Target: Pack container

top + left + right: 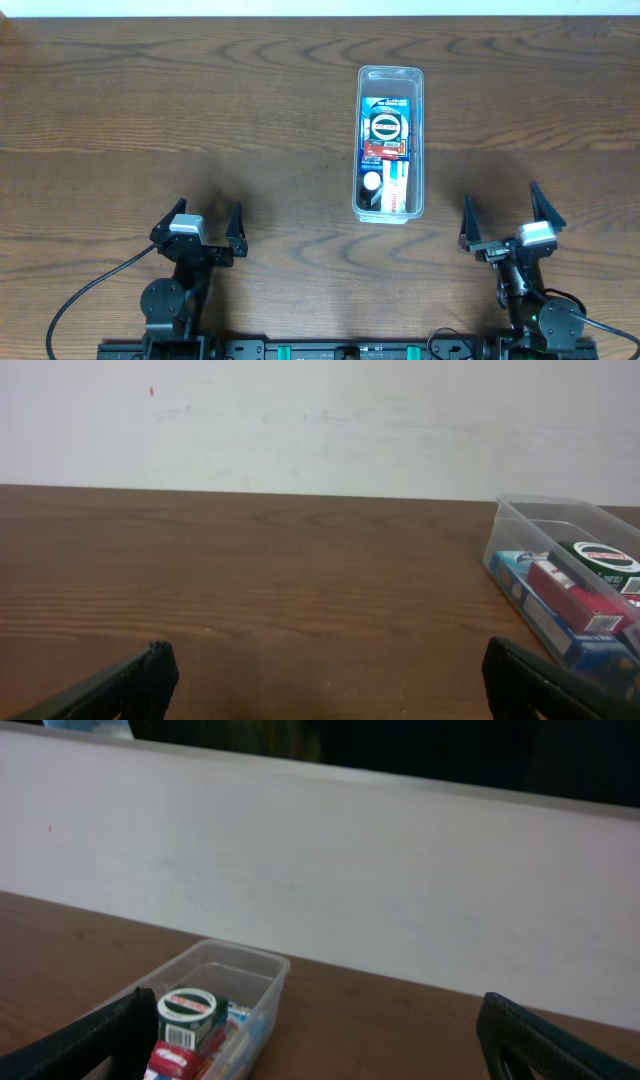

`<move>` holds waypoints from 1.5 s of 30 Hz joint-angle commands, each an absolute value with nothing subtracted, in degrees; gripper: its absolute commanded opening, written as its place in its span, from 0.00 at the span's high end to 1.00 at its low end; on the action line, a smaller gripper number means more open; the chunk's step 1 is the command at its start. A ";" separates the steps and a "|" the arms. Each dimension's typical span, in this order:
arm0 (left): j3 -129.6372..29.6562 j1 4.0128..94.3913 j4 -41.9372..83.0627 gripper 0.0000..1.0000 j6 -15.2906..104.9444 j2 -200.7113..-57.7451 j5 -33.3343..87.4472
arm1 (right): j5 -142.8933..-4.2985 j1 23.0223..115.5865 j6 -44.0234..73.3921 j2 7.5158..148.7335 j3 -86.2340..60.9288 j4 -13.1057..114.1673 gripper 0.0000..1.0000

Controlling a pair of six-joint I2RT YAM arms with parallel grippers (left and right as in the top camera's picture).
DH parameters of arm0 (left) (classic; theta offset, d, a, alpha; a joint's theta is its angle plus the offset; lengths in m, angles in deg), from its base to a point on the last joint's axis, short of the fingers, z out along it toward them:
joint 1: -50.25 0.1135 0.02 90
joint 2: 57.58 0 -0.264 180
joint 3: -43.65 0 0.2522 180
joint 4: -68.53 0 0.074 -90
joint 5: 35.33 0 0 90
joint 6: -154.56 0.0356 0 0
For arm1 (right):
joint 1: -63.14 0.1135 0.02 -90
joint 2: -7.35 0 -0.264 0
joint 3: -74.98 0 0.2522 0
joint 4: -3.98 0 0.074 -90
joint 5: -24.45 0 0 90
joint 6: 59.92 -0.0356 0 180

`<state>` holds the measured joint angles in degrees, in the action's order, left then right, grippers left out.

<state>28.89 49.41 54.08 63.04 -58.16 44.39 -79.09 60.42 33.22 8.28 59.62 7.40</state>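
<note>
**Item 1. Container** (390, 80): clear, long, narrow bin with a rim. It lies right of the counter's middle, closer to the far edge than the near one, with its long side running far to near. It sits flat and nothing touches it from outside.

**Contents, far end to near end:**
- a bare stretch of bin floor at the far end
- a blue packet (374, 108) with a round dark-green and white tin (386, 127) lying on it
- a red packet (385, 151) just nearer than the tin
- a white and red box (398, 188) at the near end, with a small round white piece (372, 183) beside it; what that piece is cannot be told

**Item 2. Left gripper** (208, 210): at the near edge, toward the near-left corner, well apart from the bin. Its fingers are spread wide and hold nothing.

**Item 3. Right gripper** (501, 198): at the near edge, toward the near-right corner, near the bin's near end but clear of it. Its fingers are spread wide and hold nothing.

**Item 4. Wooden counter** (150, 120): no loose packets show on it in any view.

**Status, as judged:** packing looks finished or nearly so. Every small item in view is already inside the bin, and both arms stand off from it. No lid is in view, so whether a closing step is left cannot be told.
</note>
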 commanded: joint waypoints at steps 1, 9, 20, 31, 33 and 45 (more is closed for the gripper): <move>29.66 49.69 51.79 0.02 62.78 -57.81 44.04 | -78.87 60.90 32.39 7.63 60.95 7.29 0.01; 29.66 49.69 51.79 0.02 62.78 -57.81 44.04 | -78.85 60.90 33.59 7.63 60.93 10.83 0.01; 29.66 49.69 51.79 0.02 62.78 -57.81 44.04 | -78.90 60.90 33.57 7.63 60.93 20.82 0.01; 29.66 49.69 51.79 0.02 62.78 -57.81 44.04 | -78.87 60.90 33.57 7.65 60.93 20.77 0.01; 29.66 49.69 51.79 0.02 62.78 -57.81 44.04 | -78.90 60.90 33.57 7.65 60.93 20.77 0.01; 29.66 49.69 51.79 0.02 62.78 -57.81 44.04 | -78.87 60.90 33.57 7.65 60.93 20.79 0.01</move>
<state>28.89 49.41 54.08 63.04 -58.16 44.39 -79.03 60.42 33.26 8.04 60.82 20.51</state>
